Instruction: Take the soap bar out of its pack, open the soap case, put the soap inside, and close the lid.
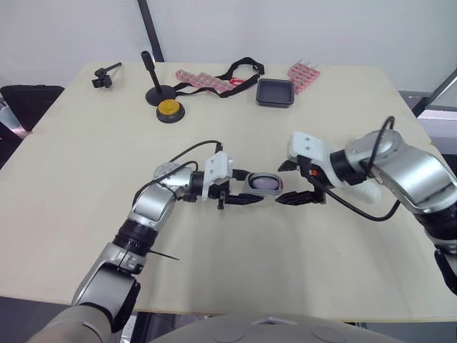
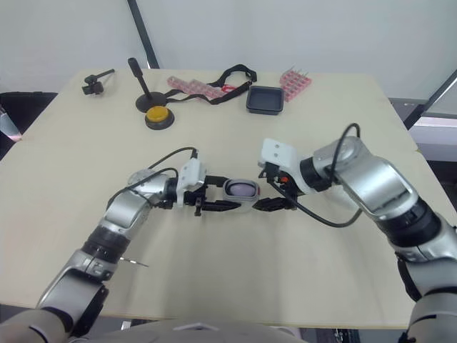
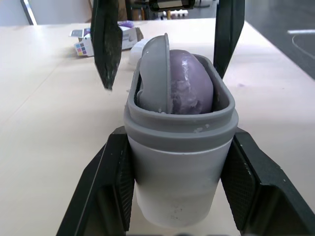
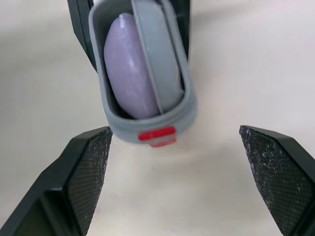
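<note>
Near mid-table, between both grippers: grey soap case, open side up, clamped across its 2 long walls by the left gripper, fingers pressed flat against either wall. Lifted clear of the surface. Already holds the purple soap bar, lying in the well. Also holds a grey oval piece, standing on edge beside the bar against 1 wall; lid or inner tray, cannot tell which. Carries a red latch tab on the end facing the right gripper.

Right gripper just off that end, fingers spread wide, 1 to each side, touching nothing.

Judged light and rigid: smooth hard plastic, apt to skid or twist under a push at 1 end, so best kept pinned by the long walls. Bar likely waxy, slick, easily dented by a hard pinch; no call to handle it again. Grey piece probably thin, stiff, light: take by its free upper edge with fingertips, tip flat over the opening, press down near the latch end. Risks: levering the bar out, or popping the case from the left grip.

Beyond the right gripper in the left wrist view: small printed carton, possibly the emptied pack. Well apart at the table's far side: yellow button, black stand, black strap, pink packs, black tray.
</note>
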